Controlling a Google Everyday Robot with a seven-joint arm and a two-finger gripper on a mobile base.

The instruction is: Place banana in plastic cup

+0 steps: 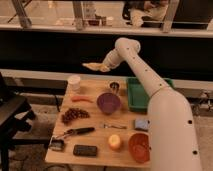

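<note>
A wooden table (pixel 96 120) is set before a dark wall. Above its far edge the gripper (pixel 103 66) is seen closed on one end of the banana (pixel 92 65), which is held in the air to the right of the white cup (pixel 74 82). The plastic cup (pixel 141 124) (blue-grey) is placed near the right edge, between the green tray (pixel 134 95) and the orange bowl (pixel 139 147). The purple bowl (pixel 108 102) and the metal cup (pixel 114 87) are found between the banana and the plastic cup. Bare wood is left around the plastic cup's left side.

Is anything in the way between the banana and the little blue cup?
The end effector holds the banana in the air above the far edge of the table. The plastic cup sits near the front right. The purple bowl and metal cup stand between them, but low, so the banana can probably pass over.
</note>
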